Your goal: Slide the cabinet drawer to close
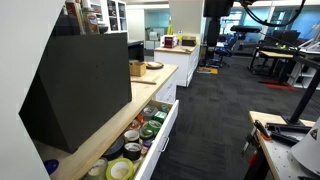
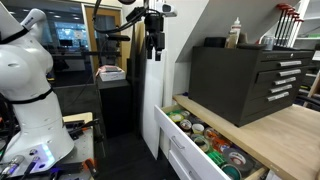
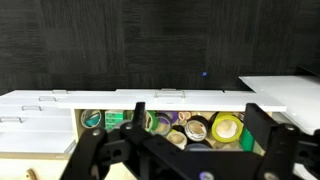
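Note:
The white cabinet drawer stands pulled open under a wooden countertop, full of tape rolls. It shows in both exterior views, its front panel jutting into the aisle. In the wrist view the drawer front with its handle lies across the middle, with the tape rolls below it. My gripper hangs high above the floor, well away from the drawer and touching nothing. In the wrist view its two black fingers are spread wide apart and empty.
A black tool chest sits on the wooden countertop above the drawer, with bottles on top. A cardboard box sits further along the counter. A white robot arm stands across the aisle. A workbench is nearby on dark carpet.

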### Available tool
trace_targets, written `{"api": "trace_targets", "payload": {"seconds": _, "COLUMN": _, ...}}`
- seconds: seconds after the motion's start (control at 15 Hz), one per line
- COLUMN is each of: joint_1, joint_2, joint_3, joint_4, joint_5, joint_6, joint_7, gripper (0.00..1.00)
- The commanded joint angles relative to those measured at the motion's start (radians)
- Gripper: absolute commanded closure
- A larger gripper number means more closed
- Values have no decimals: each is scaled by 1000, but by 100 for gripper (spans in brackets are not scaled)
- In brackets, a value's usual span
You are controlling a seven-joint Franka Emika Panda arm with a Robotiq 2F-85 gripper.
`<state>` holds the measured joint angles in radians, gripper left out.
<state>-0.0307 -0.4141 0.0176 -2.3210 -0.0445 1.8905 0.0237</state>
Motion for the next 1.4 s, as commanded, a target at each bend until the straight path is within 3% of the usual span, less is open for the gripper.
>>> {"api": "trace_targets", "payload": {"seconds": 0.0, "joint_1": 7, "joint_2": 3, "joint_3": -8, "joint_4": -18, "joint_5": -4, "joint_6": 23, "joint_7": -5, "gripper": 0}}
{"api": "trace_targets", "payload": {"seconds": 0.27, "joint_1": 4, "joint_2": 21, "joint_3": -15, "joint_4": -66, "joint_5": -9, "joint_6": 79, "joint_7": -19, "gripper": 0}}
{"api": "trace_targets", "payload": {"seconds": 0.53, "joint_1": 1, "joint_2": 73, "joint_3": -35, "joint_4": -135, "joint_5": -2, "joint_6": 218, "joint_7": -55, "gripper": 0}}
{"api": "trace_targets", "payload": {"seconds": 1.0, "joint_1": 0, "joint_2": 249, "joint_3": -59, "joint_4": -215, "joint_5": -16, "joint_6": 441, "joint_7": -149, "gripper": 0}}
{"api": "trace_targets", "payload": {"seconds": 1.33, "joint_1": 1, "joint_2": 308, "joint_3": -52, "joint_4": -210, "joint_5": -12, "joint_6": 449, "joint_7": -163, "gripper": 0}}
